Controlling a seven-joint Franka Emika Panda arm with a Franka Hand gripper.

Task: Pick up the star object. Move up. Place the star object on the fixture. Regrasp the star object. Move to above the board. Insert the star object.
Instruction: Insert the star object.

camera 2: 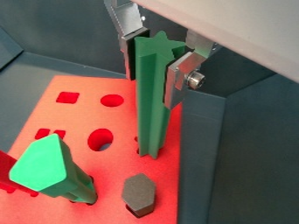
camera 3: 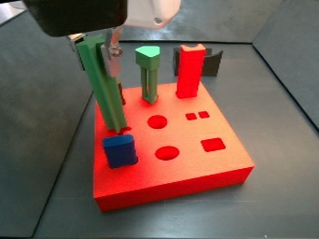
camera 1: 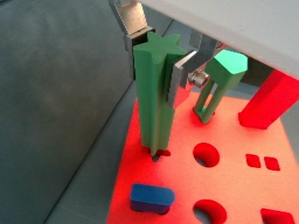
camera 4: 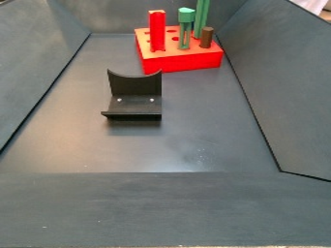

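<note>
Over the thick red board [camera 3: 174, 159], gripper [camera 1: 158, 59] fingers clamp the long green star object [camera 1: 155, 96], lower tip entering its hole; insertion unfinished.

Fixture [camera 4: 131, 98] mid-floor; board [camera 4: 181, 56] far back w/ pegs.

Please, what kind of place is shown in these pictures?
Probably a robot test cell for peg insertion: a dark walled bin, a red board with shaped holes, the fixture, and the claw holding the star object.
</note>
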